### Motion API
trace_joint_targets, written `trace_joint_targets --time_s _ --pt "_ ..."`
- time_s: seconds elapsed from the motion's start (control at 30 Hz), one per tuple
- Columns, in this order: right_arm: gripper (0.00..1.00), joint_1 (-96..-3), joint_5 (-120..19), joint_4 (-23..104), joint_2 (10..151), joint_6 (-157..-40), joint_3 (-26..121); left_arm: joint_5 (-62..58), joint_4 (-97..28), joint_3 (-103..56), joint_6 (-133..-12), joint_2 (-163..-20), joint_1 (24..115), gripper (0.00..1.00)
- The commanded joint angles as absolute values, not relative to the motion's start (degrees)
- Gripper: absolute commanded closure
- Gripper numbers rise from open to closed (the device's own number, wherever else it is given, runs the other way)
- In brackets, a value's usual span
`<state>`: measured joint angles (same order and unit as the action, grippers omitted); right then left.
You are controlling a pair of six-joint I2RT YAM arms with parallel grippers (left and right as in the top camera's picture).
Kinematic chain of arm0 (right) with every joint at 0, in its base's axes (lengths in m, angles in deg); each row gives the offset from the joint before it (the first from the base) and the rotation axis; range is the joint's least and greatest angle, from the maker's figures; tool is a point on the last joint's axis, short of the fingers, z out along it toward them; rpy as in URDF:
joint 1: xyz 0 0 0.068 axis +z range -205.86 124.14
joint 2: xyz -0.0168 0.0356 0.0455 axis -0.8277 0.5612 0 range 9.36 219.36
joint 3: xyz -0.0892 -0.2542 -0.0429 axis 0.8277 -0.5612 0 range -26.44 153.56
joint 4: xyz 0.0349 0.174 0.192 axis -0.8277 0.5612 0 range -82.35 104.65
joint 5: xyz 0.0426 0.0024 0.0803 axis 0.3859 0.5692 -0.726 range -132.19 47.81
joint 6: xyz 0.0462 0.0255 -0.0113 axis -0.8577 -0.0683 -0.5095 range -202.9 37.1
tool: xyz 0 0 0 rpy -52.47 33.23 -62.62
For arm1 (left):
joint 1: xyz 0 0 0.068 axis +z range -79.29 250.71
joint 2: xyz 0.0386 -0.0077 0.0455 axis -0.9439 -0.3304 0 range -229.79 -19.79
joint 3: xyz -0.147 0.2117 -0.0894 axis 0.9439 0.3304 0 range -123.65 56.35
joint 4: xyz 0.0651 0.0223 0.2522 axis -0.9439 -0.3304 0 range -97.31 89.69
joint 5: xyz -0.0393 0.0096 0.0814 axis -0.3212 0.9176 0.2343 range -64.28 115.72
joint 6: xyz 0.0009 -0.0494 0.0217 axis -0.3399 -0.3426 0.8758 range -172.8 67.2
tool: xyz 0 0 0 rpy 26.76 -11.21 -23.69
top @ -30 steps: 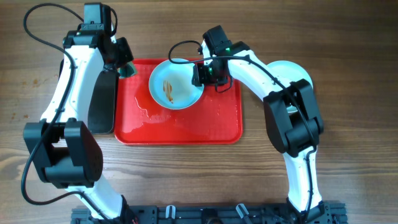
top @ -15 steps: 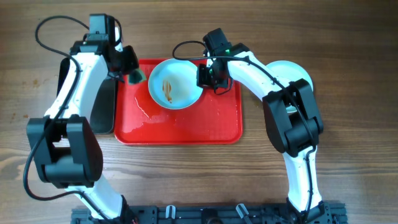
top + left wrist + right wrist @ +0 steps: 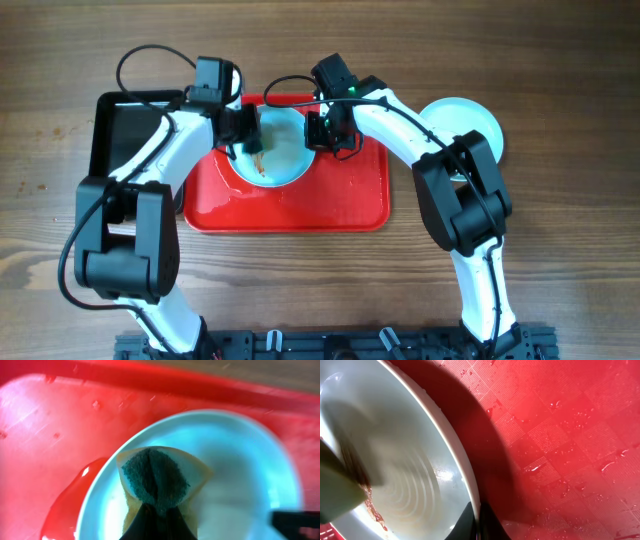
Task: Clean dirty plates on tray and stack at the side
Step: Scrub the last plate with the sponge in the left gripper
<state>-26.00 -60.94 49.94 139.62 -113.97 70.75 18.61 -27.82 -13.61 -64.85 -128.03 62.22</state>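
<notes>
A pale plate (image 3: 285,152) with a blue rim lies at the back of the red tray (image 3: 300,205). My right gripper (image 3: 318,135) is shut on its right rim; in the right wrist view the jaws pinch the rim (image 3: 474,495) and the plate's edge casts a shadow on the tray (image 3: 560,435). Orange-brown sauce (image 3: 374,512) shows low in the plate. My left gripper (image 3: 250,140) is shut on a green and yellow sponge (image 3: 156,477), which sits over the plate's left half (image 3: 240,475).
A second plate (image 3: 470,120) rests on the wooden table right of the tray, partly under the right arm. The black tray (image 3: 125,125) stands left of the red tray. Water pools on the red tray (image 3: 67,510).
My left arm swung right from the black tray with the sponge to above the plate. My right gripper closed on the plate's right rim, and the plate shifted slightly toward the front.
</notes>
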Motion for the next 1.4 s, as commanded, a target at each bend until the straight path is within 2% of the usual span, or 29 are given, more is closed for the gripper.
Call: trace_joint_targets --time_s 0.0,0.1,0.2,0.27,0.43,0.53,0.7,0.83,1.03,1.17,1.37 --pt "0.96 -25.8 -60.0 50.5 141.2 -114.4 69.4 22.6 -28.4 -10.7 -62.0 -130.4 62.2 0.96" --pt "0.96 -25.8 -60.0 50.5 141.2 -114.3 69.4 20.3 -32.3 -10.3 -61.3 -130.7 62.2 0.96" --pt "0.96 -25.8 -60.0 50.4 141.2 -114.4 69.4 1.8 -36.3 -10.3 -50.2 -130.7 62.1 0.96" --pt "0.96 -25.8 -60.0 50.3 141.2 -114.4 69.4 -4.6 -38.4 -10.3 -46.7 -130.7 61.9 0.96" --pt "0.96 -25.8 -60.0 50.4 141.2 -114.3 69.4 -4.5 -37.7 -10.3 -44.7 -130.8 60.6 0.96" --pt "0.96 -25.8 -60.0 50.5 141.2 -114.3 69.4 4.9 -31.3 -10.3 -54.3 -130.8 60.7 0.96" --pt "0.96 -25.8 -60.0 50.5 141.2 -114.2 69.4 27.8 -22.5 -10.3 -71.0 -130.8 60.7 0.96" --pt "0.96 -25.8 -60.0 50.5 141.2 -113.9 69.4 31.0 -27.5 -10.3 -74.2 -130.8 60.7 0.96" --pt "0.96 -25.8 -60.0 50.4 141.2 -113.9 69.4 16.6 -41.0 -10.3 -57.4 -130.8 60.7 0.96" --pt "0.96 -25.7 -60.0 50.6 141.2 -113.9 69.4 -2.2 -43.2 -10.3 -45.2 -130.8 60.7 0.96" --pt "0.96 -25.7 -60.0 50.6 141.2 -113.9 69.4 -1.8 -34.9 -10.3 -46.2 -130.8 60.7 0.96"
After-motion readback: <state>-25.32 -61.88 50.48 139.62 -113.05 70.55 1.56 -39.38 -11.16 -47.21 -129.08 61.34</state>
